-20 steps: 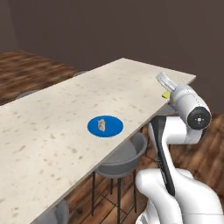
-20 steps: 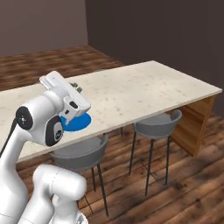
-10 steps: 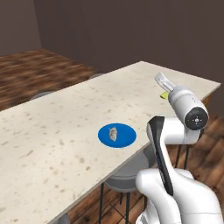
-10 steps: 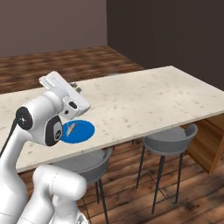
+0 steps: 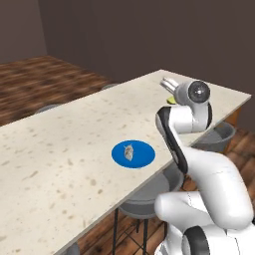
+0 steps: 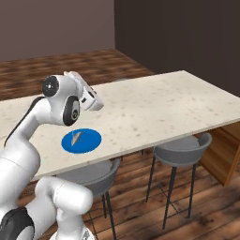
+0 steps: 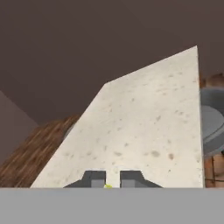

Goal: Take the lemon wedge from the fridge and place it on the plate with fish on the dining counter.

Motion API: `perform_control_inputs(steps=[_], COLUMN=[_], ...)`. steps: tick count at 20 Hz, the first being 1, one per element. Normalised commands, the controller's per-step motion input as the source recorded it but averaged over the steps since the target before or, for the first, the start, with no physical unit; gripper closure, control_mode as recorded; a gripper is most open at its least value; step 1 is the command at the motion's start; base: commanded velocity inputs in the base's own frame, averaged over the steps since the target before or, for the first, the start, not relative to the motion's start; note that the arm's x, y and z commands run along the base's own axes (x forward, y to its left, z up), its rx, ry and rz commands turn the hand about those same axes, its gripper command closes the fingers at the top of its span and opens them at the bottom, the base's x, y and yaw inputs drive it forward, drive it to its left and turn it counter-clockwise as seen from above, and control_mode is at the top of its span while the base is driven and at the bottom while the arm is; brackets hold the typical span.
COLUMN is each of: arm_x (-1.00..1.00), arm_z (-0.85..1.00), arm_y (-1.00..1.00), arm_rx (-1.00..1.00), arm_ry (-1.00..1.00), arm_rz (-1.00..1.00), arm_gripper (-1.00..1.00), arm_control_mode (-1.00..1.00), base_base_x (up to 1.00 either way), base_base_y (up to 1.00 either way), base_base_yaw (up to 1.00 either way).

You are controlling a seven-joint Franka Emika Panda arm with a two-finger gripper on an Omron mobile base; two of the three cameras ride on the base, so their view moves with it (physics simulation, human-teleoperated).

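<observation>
The fingers (image 7: 113, 179) stand almost together, with a tiny yellow bit, the lemon wedge (image 7: 107, 186), pinched in the narrow gap between the two dark tips. In the left base view a yellow-green spot (image 5: 171, 100) shows just under the hand, at the far right part of the table (image 5: 60, 149). In the right base view the hand (image 6: 89, 98) is held above the table (image 6: 154, 108), a little beyond the plate (image 6: 91, 140) and to its right, not touching anything.

The plate is round, flat and bright blue. It lies on the table near the front edge, well apart from the table ends. The fish (image 5: 129, 152), small and pale grey-white, lies on the middle of the plate (image 5: 142, 157); in the right base view it looks like a thin grey sliver (image 6: 77, 137).

The table is long, beige, with brown speckles. In the hand view it runs away from the fingers as a light wedge shape (image 7: 144, 127) toward a dark wall.

Grey stools (image 6: 180, 150) stand under the front edge of the table, on a dark wood floor (image 6: 197, 211). A brown wooden panel (image 6: 224, 152) closes the right end of the table.

No brand, label or writing can be read on any of these things.
</observation>
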Motion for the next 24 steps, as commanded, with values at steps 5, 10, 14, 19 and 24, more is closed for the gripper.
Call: perform_control_inputs(steps=[5, 10, 14, 19, 24], arm_x=[0.74, 0.55, 0.61, 0.85, 0.57], arm_z=[-0.5, -0.79, -0.93, -1.0, -1.0], arm_y=[0.27, 0.36, 0.26, 0.14, 0.0], arm_rx=[0.01, 0.0, 0.0, 0.0, 0.0], arm_ry=[0.45, 0.35, 0.28, 0.23, 0.11], arm_rz=[0.05, 0.05, 0.07, 0.07, 0.12], arm_gripper=[1.0, 1.0, 1.0, 1.0, 1.0], arm_control_mode=[-1.0, -1.0, -1.0, -1.0, -1.0], base_base_x=[0.0, 0.0, 0.0, 0.0, 0.0], base_base_y=[0.0, 0.0, 0.0, 0.0, 0.0], base_base_yaw=[0.0, 0.0, 0.0, 0.0, 0.0])
